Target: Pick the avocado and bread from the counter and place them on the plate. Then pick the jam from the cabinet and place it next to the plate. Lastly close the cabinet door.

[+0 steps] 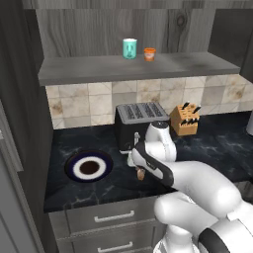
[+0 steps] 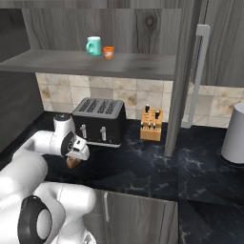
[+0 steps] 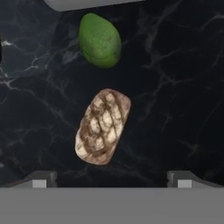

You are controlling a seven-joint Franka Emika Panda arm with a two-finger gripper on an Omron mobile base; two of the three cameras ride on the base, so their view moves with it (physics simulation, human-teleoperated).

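The bread (image 3: 103, 127) lies flat on the black marble bench (image 3: 175, 87), its scored crust up, with the avocado (image 3: 99, 40) just beside one end and a narrow strip of bare bench between them. Neither carries any label or writing that can be read. The tool (image 3: 111, 179) hangs right above the bread with its fingertips (image 3: 41, 179) spread wide apart, one on each side of the loaf and clear of it, holding nothing. Open marble lies around both pieces. The toaster (image 1: 141, 123) stands just behind them and the knife block (image 1: 185, 119) to its right. The plate (image 1: 89, 167) sits on the bench to the left, near the front edge and the dark side wall. Above, the jam (image 1: 149, 54) stands on the cabinet (image 1: 138, 66) shelf beside a teal cup (image 1: 129, 48); its label is too small to read. The cabinet door (image 2: 183, 76) stands open, edge-on over the bench.
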